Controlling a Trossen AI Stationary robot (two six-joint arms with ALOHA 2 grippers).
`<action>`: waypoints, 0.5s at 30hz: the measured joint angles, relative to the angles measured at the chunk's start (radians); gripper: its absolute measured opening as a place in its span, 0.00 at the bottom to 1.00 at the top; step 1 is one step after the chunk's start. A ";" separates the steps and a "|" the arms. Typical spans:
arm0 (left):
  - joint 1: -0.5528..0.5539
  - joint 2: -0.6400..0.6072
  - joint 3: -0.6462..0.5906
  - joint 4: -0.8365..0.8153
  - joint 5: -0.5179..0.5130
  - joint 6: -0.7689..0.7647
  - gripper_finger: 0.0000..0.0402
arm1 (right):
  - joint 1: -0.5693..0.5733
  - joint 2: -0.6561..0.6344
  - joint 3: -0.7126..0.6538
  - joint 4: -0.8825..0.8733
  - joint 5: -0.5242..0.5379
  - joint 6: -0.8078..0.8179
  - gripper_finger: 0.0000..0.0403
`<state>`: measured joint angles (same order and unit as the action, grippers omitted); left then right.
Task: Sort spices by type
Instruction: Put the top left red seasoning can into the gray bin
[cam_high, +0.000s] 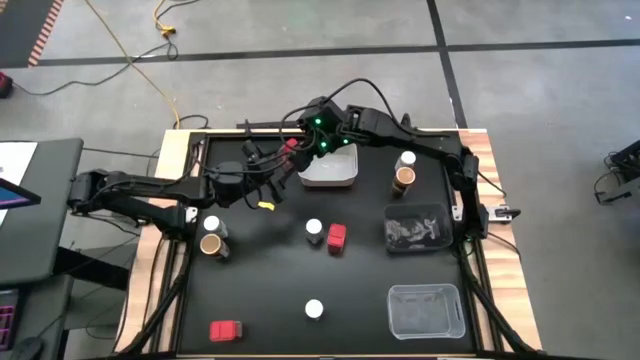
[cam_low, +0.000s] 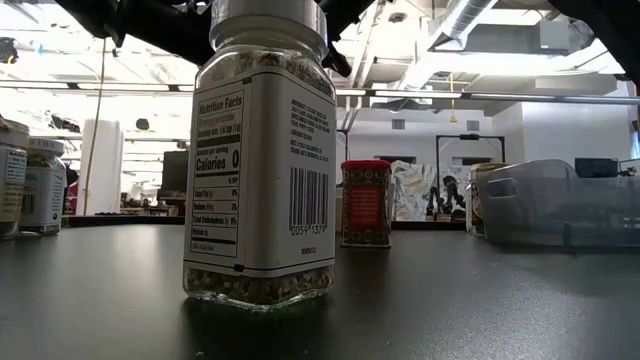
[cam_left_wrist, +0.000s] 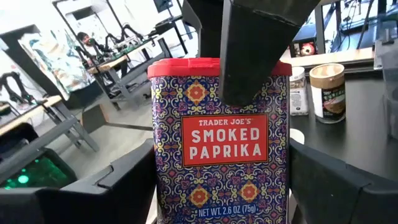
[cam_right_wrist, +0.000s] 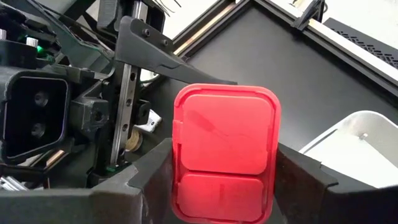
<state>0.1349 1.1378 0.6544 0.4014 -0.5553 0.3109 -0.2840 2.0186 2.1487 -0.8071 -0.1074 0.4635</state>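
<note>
A red smoked paprika box (cam_left_wrist: 221, 155) with a red lid (cam_right_wrist: 225, 130) hangs in the air over the table's far middle (cam_high: 292, 146), just left of the white bin (cam_high: 328, 167). My left gripper (cam_high: 284, 160) reaches it from the left and my right gripper (cam_high: 301, 148) from above; both are shut on it. Other spices stand on the table. A white-lidded jar (cam_high: 314, 230) stands beside a red box (cam_high: 336, 237). Another white-lidded jar (cam_high: 314, 309) stands nearer, which the low view shows close up (cam_low: 260, 150). A second red box (cam_high: 226, 330) lies near the front. My left gripper pinches the box by its two narrow sides (cam_left_wrist: 157, 180), low on the body, coming in level from the table's left. The box stands upright and clear of the table. My right gripper holds the box at its lid end (cam_right_wrist: 186, 155), pointing down from above. One finger (cam_left_wrist: 249, 56) lies on the label face; the other is hidden behind the box.
A white-lidded jar (cam_high: 211, 227) and a brown jar (cam_high: 212, 245) stand at the left. Another such pair (cam_high: 405, 168) stands right of the white bin. A clear bin with dark contents (cam_high: 416, 228) and an empty clear bin (cam_high: 425, 310) sit on the right.
</note>
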 joint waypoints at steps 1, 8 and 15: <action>0.000 0.000 0.000 -0.001 -0.001 0.013 0.78 | 0.000 0.000 0.000 -0.001 0.000 -0.001 0.61; 0.000 0.001 0.000 -0.017 -0.003 0.023 0.87 | 0.000 0.000 0.000 0.000 0.002 -0.011 0.62; 0.000 0.001 -0.001 -0.017 -0.007 0.018 0.92 | -0.010 -0.001 0.000 -0.007 0.004 -0.024 0.62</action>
<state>0.1349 1.1385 0.6533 0.3847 -0.5626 0.3289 -0.2939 2.0173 2.1487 -0.8142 -0.1033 0.4394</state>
